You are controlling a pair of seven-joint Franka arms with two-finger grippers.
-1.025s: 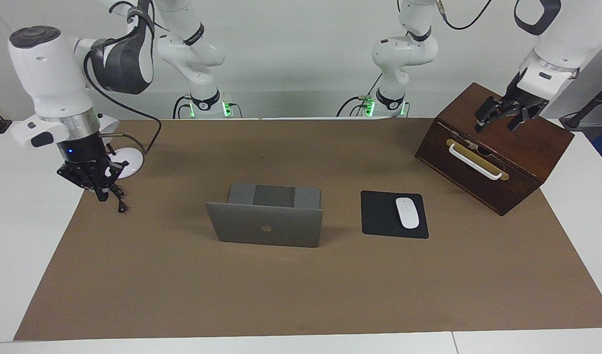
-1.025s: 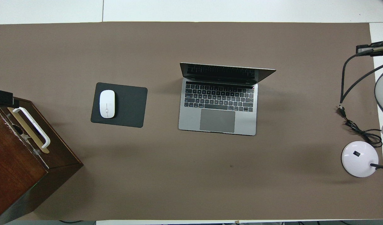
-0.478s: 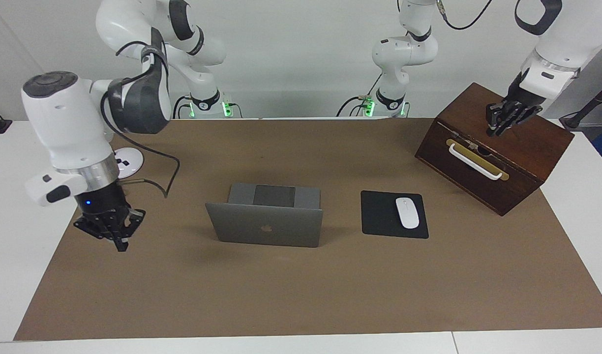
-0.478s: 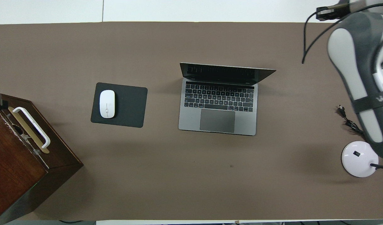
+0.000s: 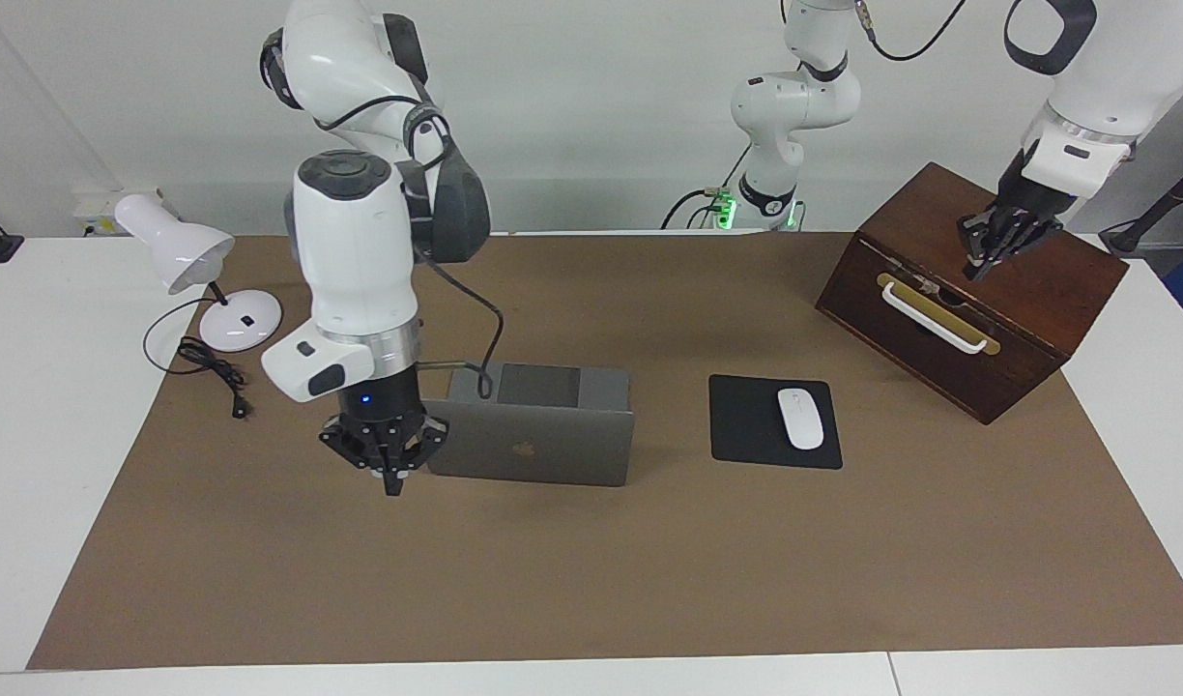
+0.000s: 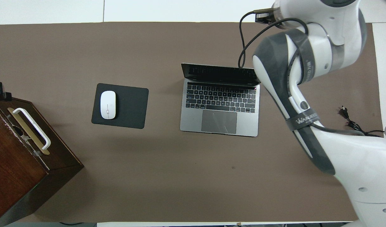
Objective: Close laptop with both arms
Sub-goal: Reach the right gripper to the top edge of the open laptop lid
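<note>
The laptop [image 5: 543, 425] stands open at the worktop's middle, nothing closed yet; my right end effector [image 5: 392, 474], fingers pressed together, hangs at its lid's nine o'clock, my left end effector [image 5: 988, 253], pressed together, waits over the wooden box [image 5: 1055, 290].

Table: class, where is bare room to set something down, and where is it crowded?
Free: the brown mat farther from the robots than the laptop and mouse pad, and the strip nearer the robots. Crowded: around the box and the lamp.
</note>
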